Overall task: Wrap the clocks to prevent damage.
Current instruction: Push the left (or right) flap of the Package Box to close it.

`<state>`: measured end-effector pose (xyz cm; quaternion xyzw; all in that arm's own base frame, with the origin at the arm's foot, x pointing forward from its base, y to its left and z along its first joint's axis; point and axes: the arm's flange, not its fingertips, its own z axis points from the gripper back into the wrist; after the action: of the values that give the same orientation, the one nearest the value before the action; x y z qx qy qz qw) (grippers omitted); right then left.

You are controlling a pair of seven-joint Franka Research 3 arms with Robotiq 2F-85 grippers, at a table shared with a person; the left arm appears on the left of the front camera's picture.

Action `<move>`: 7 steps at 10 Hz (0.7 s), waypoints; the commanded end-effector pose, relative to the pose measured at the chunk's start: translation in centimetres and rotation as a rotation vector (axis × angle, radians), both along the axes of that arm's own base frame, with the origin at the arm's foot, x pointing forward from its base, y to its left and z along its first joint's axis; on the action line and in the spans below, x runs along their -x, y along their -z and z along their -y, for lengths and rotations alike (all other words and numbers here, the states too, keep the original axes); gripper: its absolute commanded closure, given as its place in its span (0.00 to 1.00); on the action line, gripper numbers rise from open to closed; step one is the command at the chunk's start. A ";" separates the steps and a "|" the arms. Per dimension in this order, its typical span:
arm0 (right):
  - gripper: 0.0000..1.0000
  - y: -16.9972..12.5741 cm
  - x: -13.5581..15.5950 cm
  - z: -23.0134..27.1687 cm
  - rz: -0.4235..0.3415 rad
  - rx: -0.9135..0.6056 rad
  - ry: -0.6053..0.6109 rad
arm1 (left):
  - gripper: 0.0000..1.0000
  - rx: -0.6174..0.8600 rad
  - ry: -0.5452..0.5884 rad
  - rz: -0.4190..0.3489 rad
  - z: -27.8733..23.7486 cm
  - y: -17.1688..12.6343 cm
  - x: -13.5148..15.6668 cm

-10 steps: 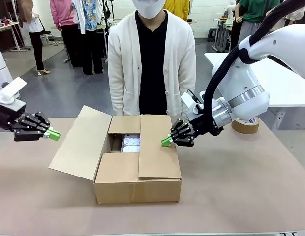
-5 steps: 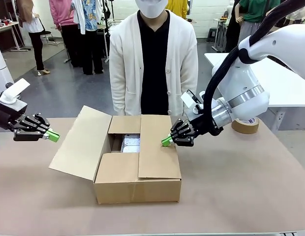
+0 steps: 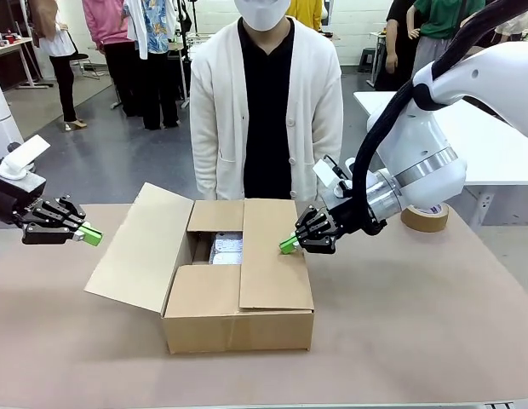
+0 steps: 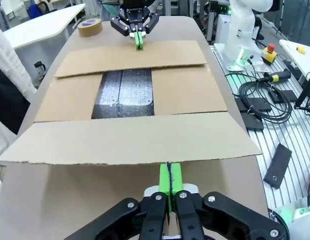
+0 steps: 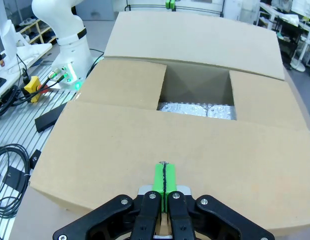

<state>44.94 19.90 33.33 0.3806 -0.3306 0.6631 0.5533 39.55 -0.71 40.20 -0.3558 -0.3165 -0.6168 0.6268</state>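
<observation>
A cardboard box (image 3: 238, 319) stands mid-table with its right flap (image 3: 272, 256) folded down and its left flap (image 3: 140, 247) leaning outward. Through the gap a silvery wrapped bundle (image 3: 227, 250) lies inside, also visible as the bundle (image 4: 124, 92) and the bundle (image 5: 197, 109); the clocks themselves are hidden. My right gripper (image 3: 287, 245) is shut, with its green tips (image 5: 165, 177) at the outer edge of the folded flap. My left gripper (image 3: 92, 234) is shut and empty, hanging just outside the leaning flap (image 4: 130, 140), its tips (image 4: 170, 180) near the flap's edge.
A person in a white cardigan (image 3: 264, 102) stands at the far side behind the box. A roll of brown tape (image 3: 424, 217) lies at the right rear of the table. Bare brown tabletop (image 3: 417, 324) stretches in front of and beside the box.
My left gripper has edged slightly to the left, away from the box. The right gripper and the box have not moved.
</observation>
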 end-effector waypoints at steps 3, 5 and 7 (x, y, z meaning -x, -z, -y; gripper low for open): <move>0.99 0.4 0.0 0.0 -0.005 0.004 0.004 | 1.00 0.113 0.107 -0.050 -0.9 6.6 -2.2; 0.99 0.4 0.0 0.0 -0.005 0.004 0.004 | 1.00 0.154 0.128 -0.051 0.3 8.3 -3.4; 0.99 0.4 0.0 0.0 -0.005 0.004 0.004 | 1.00 0.267 0.095 -0.037 2.0 9.2 -3.4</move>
<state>44.94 19.90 33.32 0.3806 -0.3306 0.6631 0.5533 42.65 -2.28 31.23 -0.4553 -0.3285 -0.6018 0.5680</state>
